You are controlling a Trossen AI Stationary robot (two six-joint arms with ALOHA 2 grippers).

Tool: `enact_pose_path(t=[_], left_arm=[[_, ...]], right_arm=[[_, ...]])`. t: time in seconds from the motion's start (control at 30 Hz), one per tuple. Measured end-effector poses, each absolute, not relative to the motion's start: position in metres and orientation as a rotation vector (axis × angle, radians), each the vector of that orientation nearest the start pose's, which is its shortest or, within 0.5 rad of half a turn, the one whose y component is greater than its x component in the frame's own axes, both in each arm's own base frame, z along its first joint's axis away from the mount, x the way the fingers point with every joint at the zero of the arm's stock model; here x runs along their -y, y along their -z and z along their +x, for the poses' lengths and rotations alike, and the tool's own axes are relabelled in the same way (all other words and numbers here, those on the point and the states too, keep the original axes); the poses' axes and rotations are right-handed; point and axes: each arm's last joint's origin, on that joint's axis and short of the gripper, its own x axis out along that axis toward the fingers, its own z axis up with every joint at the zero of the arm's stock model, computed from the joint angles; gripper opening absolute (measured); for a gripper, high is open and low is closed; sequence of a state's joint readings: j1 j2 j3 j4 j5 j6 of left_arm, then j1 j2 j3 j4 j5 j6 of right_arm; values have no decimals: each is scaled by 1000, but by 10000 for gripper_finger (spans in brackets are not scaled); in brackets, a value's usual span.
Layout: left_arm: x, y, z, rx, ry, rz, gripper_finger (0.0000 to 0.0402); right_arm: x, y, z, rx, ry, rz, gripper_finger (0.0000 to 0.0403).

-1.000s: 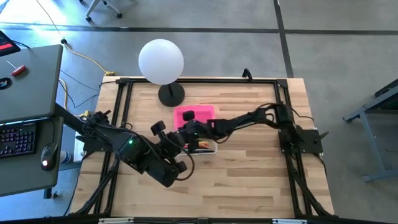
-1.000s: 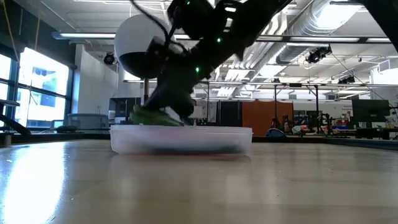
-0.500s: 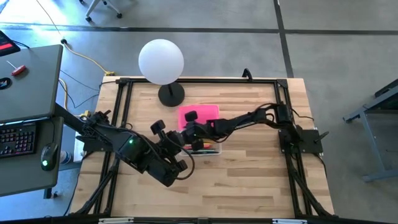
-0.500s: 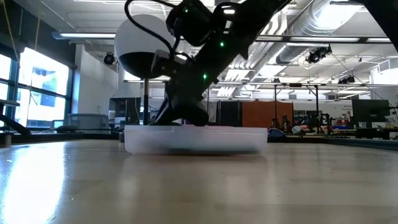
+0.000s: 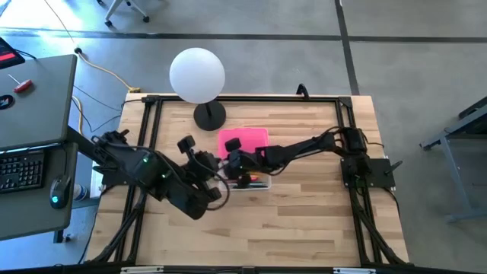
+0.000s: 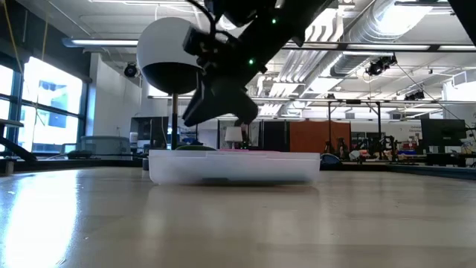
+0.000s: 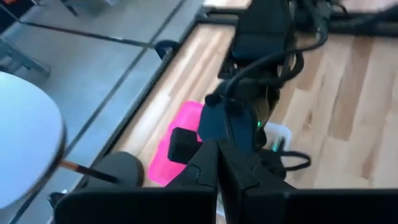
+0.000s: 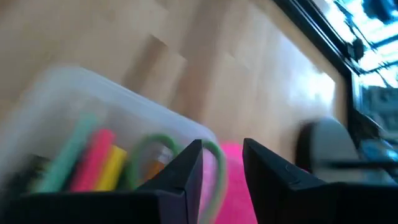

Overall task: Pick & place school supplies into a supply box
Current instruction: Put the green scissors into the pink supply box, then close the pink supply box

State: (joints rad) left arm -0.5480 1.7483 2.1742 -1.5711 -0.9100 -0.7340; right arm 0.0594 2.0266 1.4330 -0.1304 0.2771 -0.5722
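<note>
The supply box [image 5: 249, 183] is a small clear tub at mid-table, and its pink lid [image 5: 245, 140] lies flat just beyond it. Inside lie green, pink and yellow pens [image 8: 93, 158] and green-handled scissors [image 8: 152, 146], whose handle loop shows over the box rim [image 6: 195, 148]. My right gripper [image 8: 222, 163] hangs open just above the box [image 6: 234, 167] and touches nothing. My left gripper [image 7: 221, 171] is shut and holds nothing. It hovers at the box's left end [image 5: 219, 181] and points toward the table's right.
A white globe lamp [image 5: 197, 74] on a black base [image 5: 209, 116] stands at the far side, left of the lid. A black frame [image 5: 243, 99] runs along the table's edges. Bare wood lies near and to the right of the box.
My right gripper has opened part way over the box. The box has slid a little toward the table's right. My left arm has drawn back toward the table's left and far side.
</note>
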Motion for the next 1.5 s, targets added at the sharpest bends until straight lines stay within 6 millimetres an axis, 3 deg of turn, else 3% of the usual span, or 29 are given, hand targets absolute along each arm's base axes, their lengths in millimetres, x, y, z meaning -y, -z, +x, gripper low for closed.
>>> enact_pose_path(t=[0.2,0.37,0.5,0.77,0.93,1.03,1.23,1.5], left_arm=[[131,-451,258,-619,-612,73,25],[132,-450,259,-622,-611,15,39],[133,-449,261,-619,-619,-12,47],[132,-449,261,-603,-633,-23,30],[132,-449,261,-604,-633,-23,29],[132,-449,261,-601,-636,-22,38],[131,-451,260,-579,-653,-12,32],[131,-451,259,-595,-639,34,29]], right_arm=[[4,-177,438,-800,-19,-527,80],[16,-167,433,-835,100,-548,67],[23,-161,429,-842,83,-478,58],[12,-153,426,-816,-92,-438,42],[1,-155,425,-830,20,-523,43],[-6,-171,422,-817,118,-605,44],[-32,-214,403,-778,134,-656,36],[-46,-281,347,-692,137,-567,23]])
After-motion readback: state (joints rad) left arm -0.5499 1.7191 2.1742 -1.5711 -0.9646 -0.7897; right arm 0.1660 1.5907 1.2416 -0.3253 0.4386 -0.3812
